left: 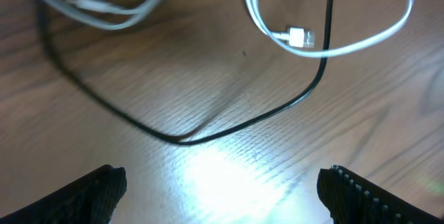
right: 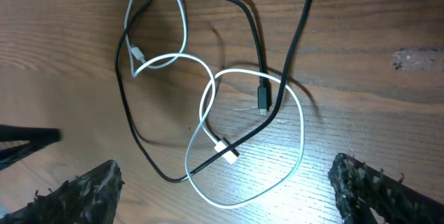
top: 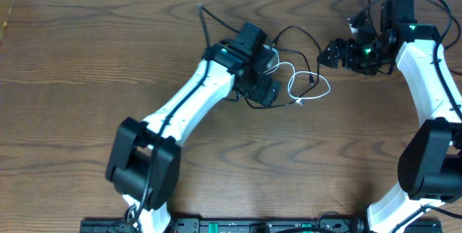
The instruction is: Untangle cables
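Wood table [top: 72,81]: hovering w/ L gripper [left: 222,182] spread, 9 o'clock of crossed white cable [right: 302,134] & black cable [right: 300,26]; R gripper [right: 225,172] spread, 2 o'clock.

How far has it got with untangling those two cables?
Nothing looks done yet: the white cable and black cable lie looped across each other in several places. Nothing is in hand either; the left hand and right hand both hover open near the tangle, gripping neither. All the separating is left.
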### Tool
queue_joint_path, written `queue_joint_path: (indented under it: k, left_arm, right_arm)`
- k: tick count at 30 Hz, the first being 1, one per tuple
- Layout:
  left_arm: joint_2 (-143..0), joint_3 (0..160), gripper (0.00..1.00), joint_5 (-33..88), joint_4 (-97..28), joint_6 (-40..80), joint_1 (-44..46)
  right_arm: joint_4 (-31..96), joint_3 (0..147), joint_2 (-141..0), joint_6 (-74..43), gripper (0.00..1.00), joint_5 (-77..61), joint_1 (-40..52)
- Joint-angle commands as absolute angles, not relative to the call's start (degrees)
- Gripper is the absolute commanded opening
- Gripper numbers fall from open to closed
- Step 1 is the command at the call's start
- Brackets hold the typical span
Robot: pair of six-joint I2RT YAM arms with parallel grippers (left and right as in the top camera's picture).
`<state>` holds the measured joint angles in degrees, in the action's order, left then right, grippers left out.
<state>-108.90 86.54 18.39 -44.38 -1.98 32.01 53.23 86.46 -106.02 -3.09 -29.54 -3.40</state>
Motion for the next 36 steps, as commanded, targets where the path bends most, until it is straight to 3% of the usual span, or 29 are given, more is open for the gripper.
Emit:
queue_joint_path:
  k: [1, 10, 26, 36]
  left_arm:
    - [-111.2, 85.6, 0.93, 19.1, -43.6, -14.5, 33.3]
    - [-117.7, 85.6, 0.91, 24.2, -37.6, -24.4, 37.3]
    - [-120.7, 85.6, 0.55, 24.0, -31.6, -24.3, 38.5]
    - [-121.0, 85.6, 0.52, 24.0, -31.0, -24.3, 38.5]
  right_arm:
    - [53.1, 86.1, -106.4, -3.8, 0.93, -29.5, -2.9]
    - [53.1, 86.1, -106.4, -3.8, 0.95, -28.1, -2.9]
    - [52.5, 86.1, -106.4, -3.6, 0.96, -25.6, -3.1]
    - [51.6, 86.1, -106.4, -2.7, 0.95, -25.6, -3.6]
